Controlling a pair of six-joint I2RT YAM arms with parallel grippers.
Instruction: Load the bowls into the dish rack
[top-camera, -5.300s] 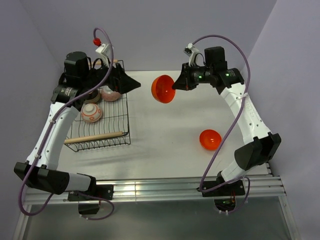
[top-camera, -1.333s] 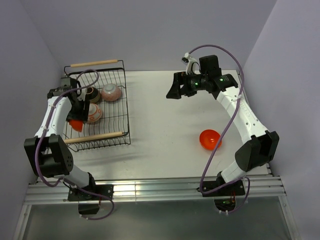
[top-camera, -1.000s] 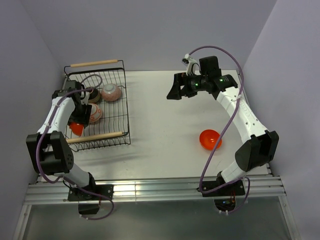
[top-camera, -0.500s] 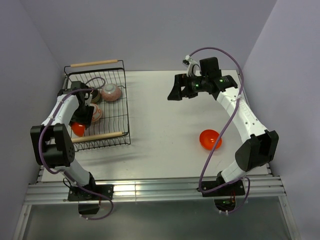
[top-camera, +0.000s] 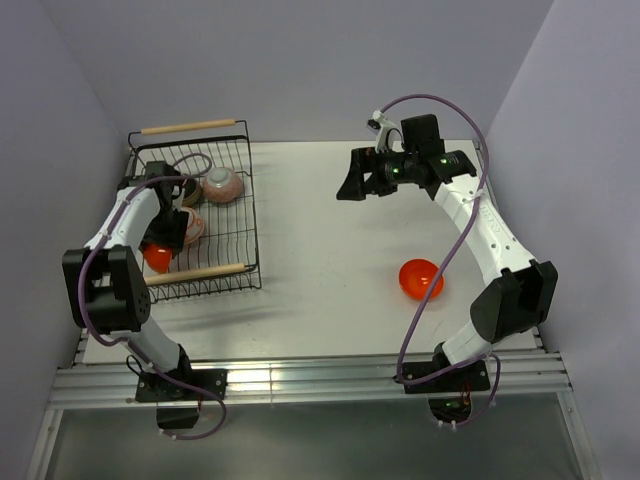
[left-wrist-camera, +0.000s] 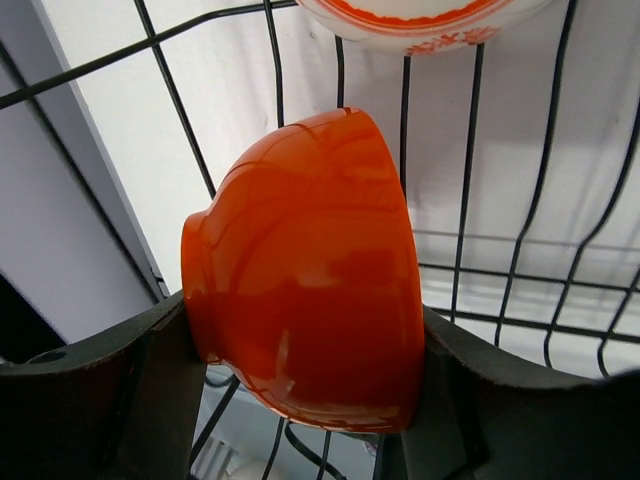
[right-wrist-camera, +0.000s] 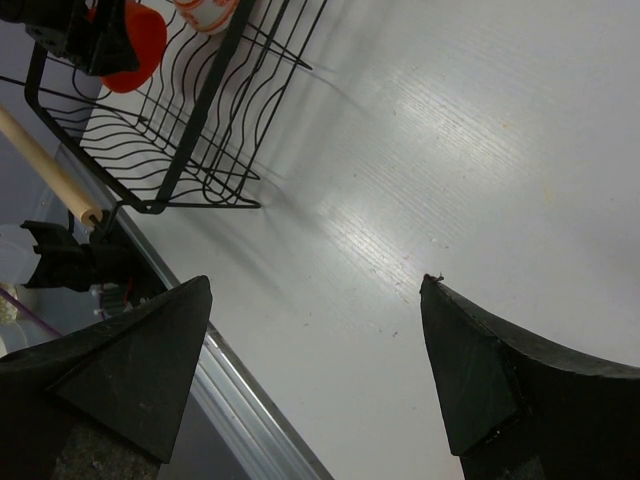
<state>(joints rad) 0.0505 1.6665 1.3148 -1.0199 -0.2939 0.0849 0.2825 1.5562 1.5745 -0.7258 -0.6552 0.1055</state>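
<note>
Dish rack is your reference here, and the table lies wide and bare on its right side. Your left arm has come from the far end of the rack to its near-left corner, and it is still moving there. Your right arm, which carried an orange bowl beside the rack some seconds ago, has stayed to the right of the rack.

The left gripper is now clamped on the orange bowl, with the whole bowl between the fingers, from base to rim. The right gripper hangs with its jaws spread and nothing between them. The orange bowl is inside the rack, tipped on its side, low over the wires. Whether it already rests on them, I cannot tell. I judge that this bowl is still to be moved within the rack before the release. The second orange bowl waits well to the right of the rack.

For room, the orange bowl is crowded. The rack's left wall is just beside it, the near wooden handle is just on its near side, and the red-and-white bowl is just beyond it. You should open the fingers only a little and lift straight up. Your right arm has a free way.
</note>
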